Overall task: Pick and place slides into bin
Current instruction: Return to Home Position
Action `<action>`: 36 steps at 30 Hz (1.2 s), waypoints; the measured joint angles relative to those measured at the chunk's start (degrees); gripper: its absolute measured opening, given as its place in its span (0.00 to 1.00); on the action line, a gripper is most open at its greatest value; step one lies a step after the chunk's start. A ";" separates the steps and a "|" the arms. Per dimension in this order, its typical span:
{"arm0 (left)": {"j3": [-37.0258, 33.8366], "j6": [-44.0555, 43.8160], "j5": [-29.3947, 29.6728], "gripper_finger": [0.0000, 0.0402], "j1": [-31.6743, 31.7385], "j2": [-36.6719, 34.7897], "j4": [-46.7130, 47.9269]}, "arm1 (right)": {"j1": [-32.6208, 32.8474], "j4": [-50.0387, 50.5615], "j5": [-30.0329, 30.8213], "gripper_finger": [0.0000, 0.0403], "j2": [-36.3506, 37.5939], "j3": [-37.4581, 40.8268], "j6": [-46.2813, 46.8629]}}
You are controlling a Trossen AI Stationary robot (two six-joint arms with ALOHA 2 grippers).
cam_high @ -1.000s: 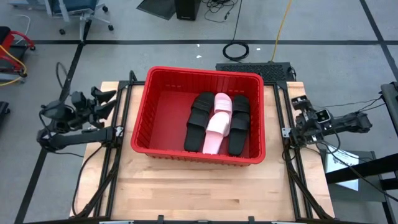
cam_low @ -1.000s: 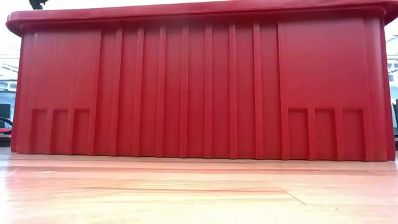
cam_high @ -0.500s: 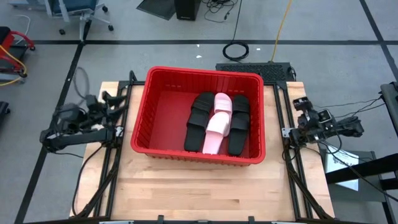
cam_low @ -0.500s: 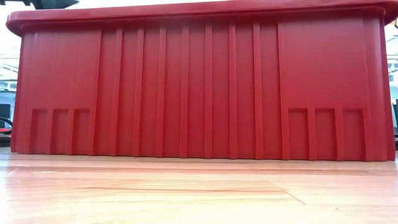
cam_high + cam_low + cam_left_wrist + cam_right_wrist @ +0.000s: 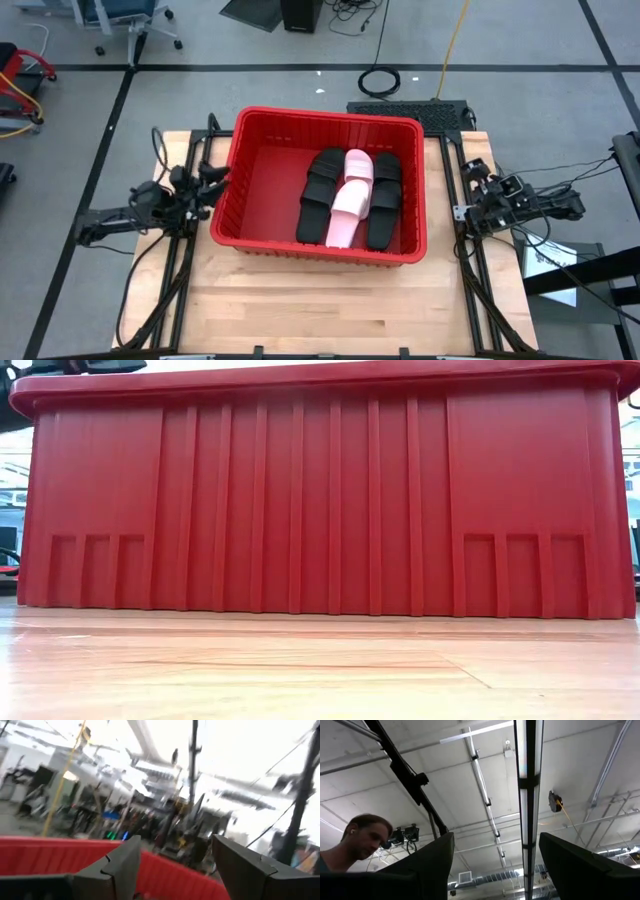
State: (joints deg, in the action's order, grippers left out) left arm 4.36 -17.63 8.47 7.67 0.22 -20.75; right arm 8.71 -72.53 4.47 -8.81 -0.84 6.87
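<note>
**All slides in bin; both grippers empty at the table's sides**

Where the slides lie: we find the slides (image 5: 350,205) on the floor of the bin (image 5: 265,185), bunched in its right half. The left half of the floor shows bare red. The bin stands mid-table (image 5: 300,310), and in the low view its ribbed front wall spans nearly the full width.

Relative to the left gripper (image 5: 213,180): it sits just outside the bin's left wall and points toward it. The slides are well apart from it, across the bare half of the floor. Its wrist view is blurred, but we can see its fingers (image 5: 125,865) spread wide with nothing between them and the red wall behind.

Relative to the right gripper (image 5: 478,172): it sits at the table's right edge, beyond the bin's right wall. The slides are nearer to it than to the left gripper, with the wall between them and no contact. Its wrist camera looks up at the ceiling. Its fingers (image 5: 437,857) also stand wide apart and hold nothing. A person (image 5: 360,837) shows at the edge of that view.

Counts:
- Pink slides (image 5: 358,165): two, overlapping end to end in the middle of the group.
- Black slides (image 5: 315,205): four as best we read them, two overlapped on each side of the pink.
- Bin: one.
- Slides on the table outside the bin: none seen.
</note>
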 joint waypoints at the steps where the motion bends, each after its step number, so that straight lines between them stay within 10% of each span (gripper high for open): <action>1: -1.66 -0.67 -0.57 0.60 0.01 -0.01 -2.98 | 0.00 0.28 -0.02 0.70 -0.02 0.00 -0.02; 26: -3.02 3.96 -5.95 0.60 0.01 0.05 5.52 | 0.02 44.38 -0.05 0.70 -0.04 0.00 -0.86; 36: -3.39 5.08 -5.47 0.60 0.01 0.18 0.84 | 0.04 46.80 -0.11 0.70 -0.18 0.00 -7.48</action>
State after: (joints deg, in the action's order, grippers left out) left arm 0.97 -12.56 3.01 7.68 0.40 -19.91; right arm 8.75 -25.73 4.36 -8.99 -0.84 -0.60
